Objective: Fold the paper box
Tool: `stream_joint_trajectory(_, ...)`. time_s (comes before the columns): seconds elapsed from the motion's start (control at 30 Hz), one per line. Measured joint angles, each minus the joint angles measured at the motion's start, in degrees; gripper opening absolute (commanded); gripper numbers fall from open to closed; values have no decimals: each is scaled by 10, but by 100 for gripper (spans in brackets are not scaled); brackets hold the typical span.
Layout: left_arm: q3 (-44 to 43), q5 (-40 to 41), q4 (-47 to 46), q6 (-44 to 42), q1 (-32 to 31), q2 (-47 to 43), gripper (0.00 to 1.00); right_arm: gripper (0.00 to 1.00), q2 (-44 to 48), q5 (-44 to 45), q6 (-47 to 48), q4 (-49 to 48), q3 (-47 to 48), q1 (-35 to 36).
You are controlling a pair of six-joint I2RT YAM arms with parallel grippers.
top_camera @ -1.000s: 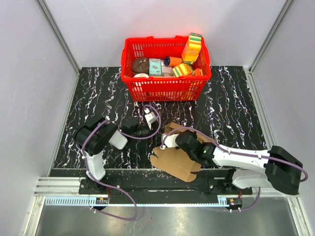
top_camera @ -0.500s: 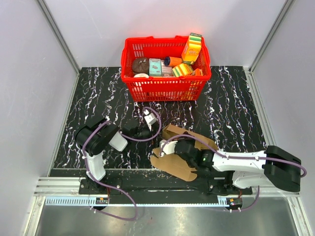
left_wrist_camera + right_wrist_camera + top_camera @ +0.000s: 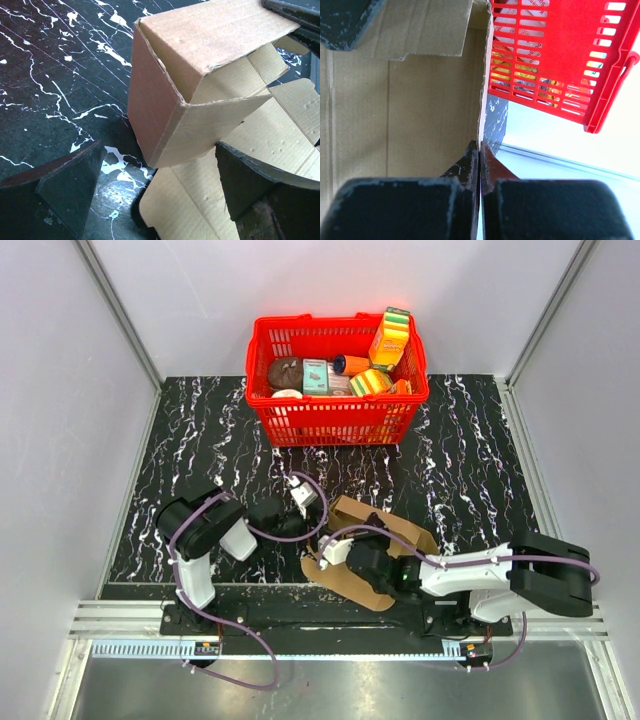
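Observation:
The paper box (image 3: pixel 385 528) is brown cardboard, partly raised, near the front middle of the table. In the left wrist view its upright walls (image 3: pixel 200 75) stand over a flat flap (image 3: pixel 200 210) lying on the table. My left gripper (image 3: pixel 160 200) is open, one finger (image 3: pixel 65 190) on bare table and the other (image 3: pixel 255 195) over the flap; from above it (image 3: pixel 298 520) sits just left of the box. My right gripper (image 3: pixel 479 150) is shut on the thin edge of a box panel (image 3: pixel 410 110), and from above it (image 3: pixel 345 550) is at the middle of the box's far side.
A red plastic basket (image 3: pixel 335 420) full of colourful packages stands at the back centre, and its mesh wall (image 3: pixel 555 60) fills the right wrist view's upper right. The black marbled table (image 3: pixel 200 440) has grey walls on both sides and a metal rail along its front.
My right arm has swung left and nearer, carrying the pinched box panel with it. The box has shifted left toward my left gripper, which has edged slightly closer.

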State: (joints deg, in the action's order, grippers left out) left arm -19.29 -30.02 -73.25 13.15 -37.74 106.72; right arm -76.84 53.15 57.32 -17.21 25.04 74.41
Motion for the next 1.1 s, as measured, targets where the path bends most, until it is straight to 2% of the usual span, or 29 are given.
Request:
stream_joint_trajectory(0.6, 37, 139, -33, -31, -42, -9, 99, 0, -17, 28, -6, -27, 0, 24)
stream_joint_trajectory(0.8, 37, 137, -30, -42, -42, -10, 99, 0, -17, 29, -9, -27, -3, 25)
stream_joint_trajectory(1.1, 52, 81, -23, -38, -42, -26, 99, 0, -16, 30, -15, -31, -9, 25)
